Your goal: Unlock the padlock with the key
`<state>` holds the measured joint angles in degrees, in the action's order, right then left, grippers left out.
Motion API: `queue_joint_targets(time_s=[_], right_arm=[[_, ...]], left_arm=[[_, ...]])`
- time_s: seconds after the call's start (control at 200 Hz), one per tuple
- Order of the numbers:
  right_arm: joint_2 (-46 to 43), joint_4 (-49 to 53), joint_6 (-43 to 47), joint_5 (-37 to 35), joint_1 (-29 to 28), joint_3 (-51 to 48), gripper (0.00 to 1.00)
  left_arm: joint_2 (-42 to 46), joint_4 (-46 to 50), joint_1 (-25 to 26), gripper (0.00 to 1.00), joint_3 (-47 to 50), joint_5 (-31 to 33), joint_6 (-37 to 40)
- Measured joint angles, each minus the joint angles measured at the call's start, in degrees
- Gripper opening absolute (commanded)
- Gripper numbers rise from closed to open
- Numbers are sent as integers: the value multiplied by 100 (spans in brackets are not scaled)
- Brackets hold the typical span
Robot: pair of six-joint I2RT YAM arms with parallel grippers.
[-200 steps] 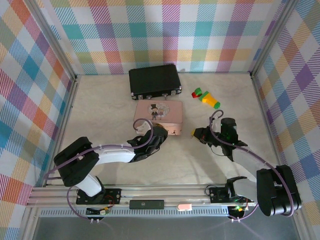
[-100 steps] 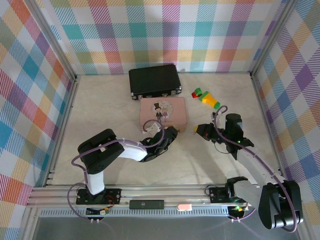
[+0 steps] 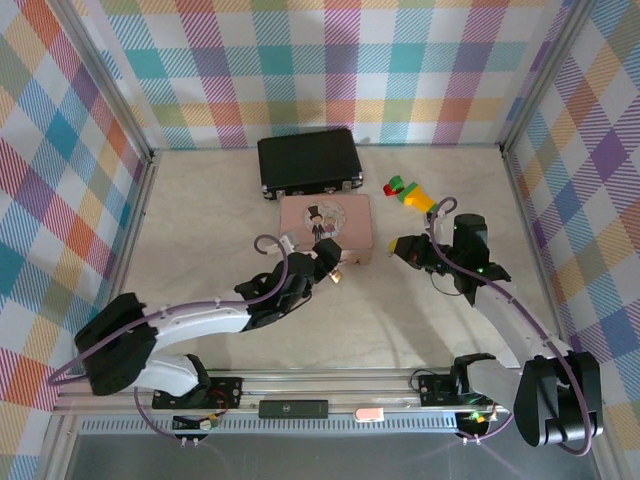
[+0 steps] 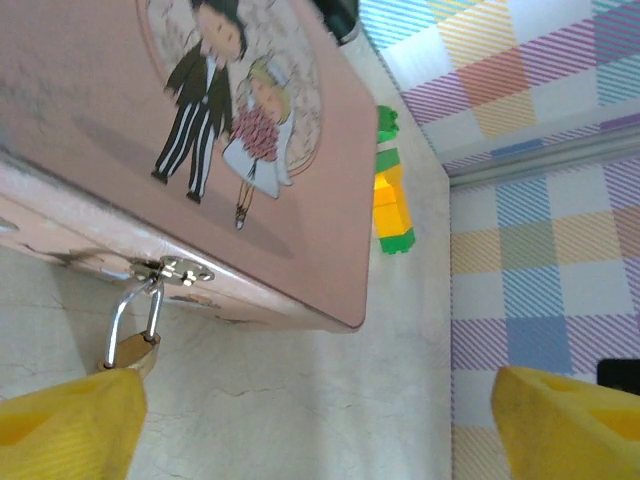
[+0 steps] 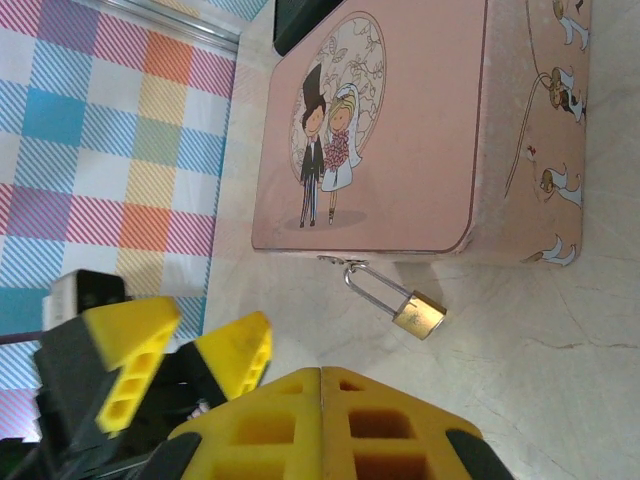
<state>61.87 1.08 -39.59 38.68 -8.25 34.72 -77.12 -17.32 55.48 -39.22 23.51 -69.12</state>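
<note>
The small brass padlock (image 5: 418, 312) hangs by its silvery shackle from the clasp of the pink picture tin (image 5: 400, 130) and lies on the table at the tin's front edge. In the left wrist view the padlock (image 4: 130, 347) sits just above my left fingertip (image 4: 70, 425). My left gripper (image 4: 315, 430) is open wide with nothing between its fingers. From above, the left gripper (image 3: 328, 266) is at the tin's (image 3: 325, 222) front, next to the padlock (image 3: 338, 274). My right gripper (image 5: 320, 400) is shut, a short way right of the tin (image 3: 403, 247). The key is hidden.
A black case (image 3: 308, 160) lies behind the tin. Green, red and yellow toy blocks (image 3: 410, 193) lie at the back right, also in the left wrist view (image 4: 390, 195). Checked walls close the table on three sides.
My left gripper has gone from shut to wide open at the padlock. The tin slid a little right and back. My right gripper moved slightly farther back.
</note>
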Motion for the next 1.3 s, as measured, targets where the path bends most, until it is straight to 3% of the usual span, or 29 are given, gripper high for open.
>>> queue_joint_targets(time_s=[0.155, 0.355, 0.725, 0.92, 1.135, 1.295], right_arm=[[20, -28, -42, 22, 0, 7, 0], [20, -667, -470, -136, 0, -20, 0], [26, -1775, -977, -682, -264, -232, 0], [111, -2288, -1211, -846, -481, -417, 0], [107, -2575, -1355, -1453, -804, -601, 0], [111, -2732, -1480, -1930, -1001, -787, 0]], left_arm=[[236, 205, -66, 94, -109, -61, 358], [-365, -160, -179, 93, -658, -446, 424], [-1320, -1056, -175, 90, -1248, -629, -140], [-1980, -1641, -157, 77, -1403, -588, -623], [-2271, -1967, -72, 72, -1617, -516, -911], [-2280, -2247, -2, 56, -1622, -396, -1097]])
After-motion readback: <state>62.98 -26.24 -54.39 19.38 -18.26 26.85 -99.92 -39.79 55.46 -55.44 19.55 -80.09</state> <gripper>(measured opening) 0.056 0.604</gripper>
